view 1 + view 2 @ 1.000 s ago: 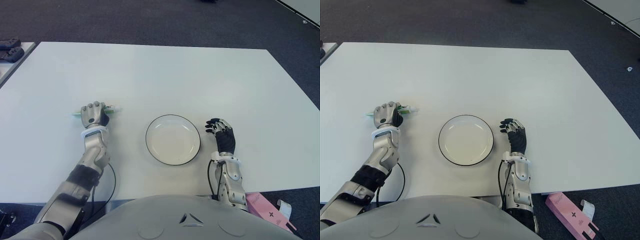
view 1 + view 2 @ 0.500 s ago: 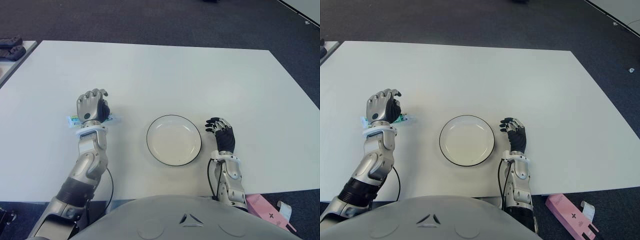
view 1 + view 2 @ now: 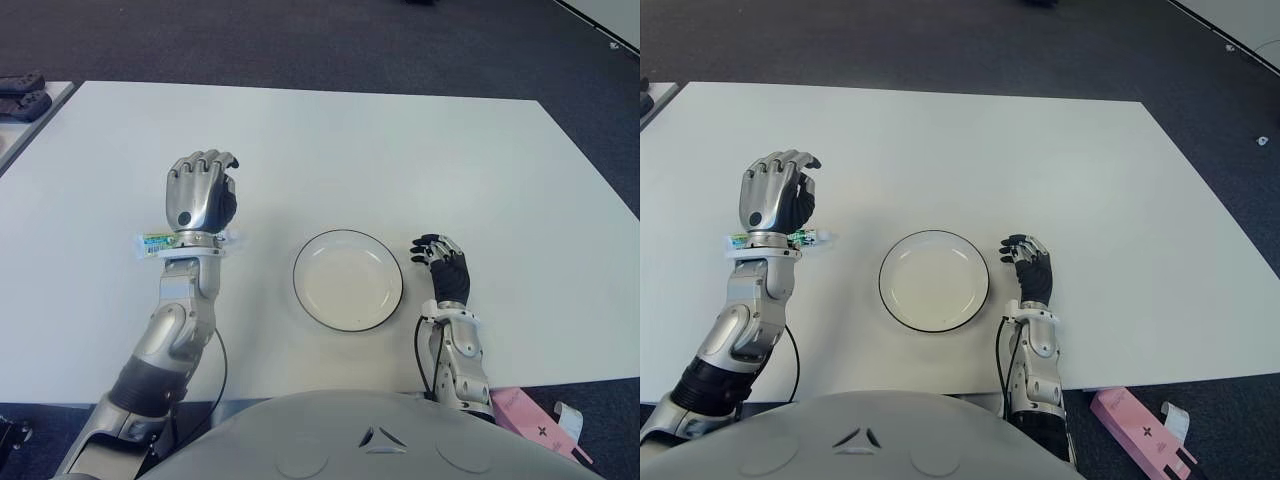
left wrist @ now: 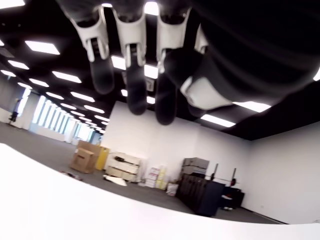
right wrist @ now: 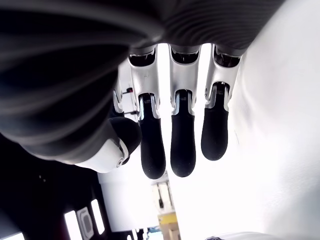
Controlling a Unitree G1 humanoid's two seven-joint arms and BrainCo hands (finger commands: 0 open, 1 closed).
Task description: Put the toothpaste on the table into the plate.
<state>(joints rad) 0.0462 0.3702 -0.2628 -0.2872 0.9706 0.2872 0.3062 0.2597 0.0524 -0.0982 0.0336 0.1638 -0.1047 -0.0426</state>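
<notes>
The toothpaste (image 3: 155,241), a small white and green tube, lies flat on the white table (image 3: 330,150) left of the plate. It shows on both sides of my left wrist, which passes over its middle. My left hand (image 3: 201,185) is raised above the table, just beyond the tube. Its fingers (image 4: 135,75) are curled towards the thumb with nothing between them. The round white plate (image 3: 347,279) with a dark rim sits in front of me with nothing in it. My right hand (image 3: 441,262) shows just right of the plate, its fingers (image 5: 182,135) relaxed and holding nothing.
A pink box (image 3: 540,425) lies on the floor past the table's near right corner. Dark objects (image 3: 20,95) sit on a second table at the far left. Dark carpet surrounds the table.
My left hand has lifted off the table and moved away from me. The toothpaste stayed on the table, shifted slightly nearer, and now lies under the wrist. The right hand has not moved.
</notes>
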